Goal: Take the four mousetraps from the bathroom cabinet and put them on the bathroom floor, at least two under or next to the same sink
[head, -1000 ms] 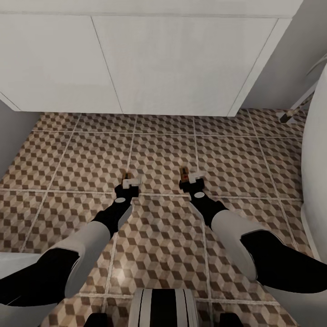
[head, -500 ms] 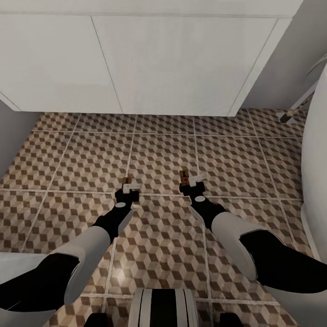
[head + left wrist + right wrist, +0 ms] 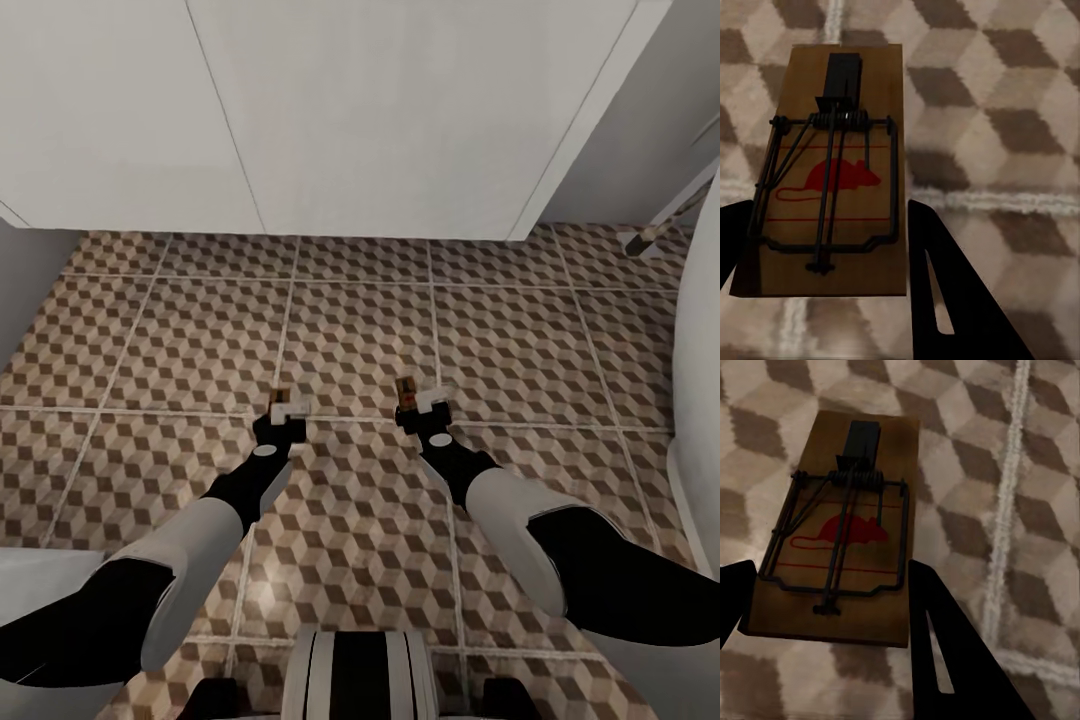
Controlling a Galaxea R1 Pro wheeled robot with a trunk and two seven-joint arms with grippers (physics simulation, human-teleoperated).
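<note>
Patterned tiles of the bathroom floor (image 3: 360, 340) run out in front of the robot to the boxy white front of the sink (image 3: 400, 110). Each arm carries one mousetrap low over these tiles: the left mousetrap (image 3: 832, 165) sits between the dark fingers of the left gripper (image 3: 283, 408), and the right mousetrap (image 3: 844, 529) sits likewise in the right gripper (image 3: 420, 400). Both grippers are pinched on the near ends of their boards, wire springs facing up.

Compared with half a second back, the whole head view has tipped, so the sink front fills slightly less of the top; that is the camera moving, not the furniture. The arms themselves have barely shifted (the left one had drawn back a little a moment before that).

From the wrist views I cannot tell whether the boards touch the tiles or hang just above them. My guess is that the robot is settling for a release near the sink, which would serve the rule for two traps.
</note>
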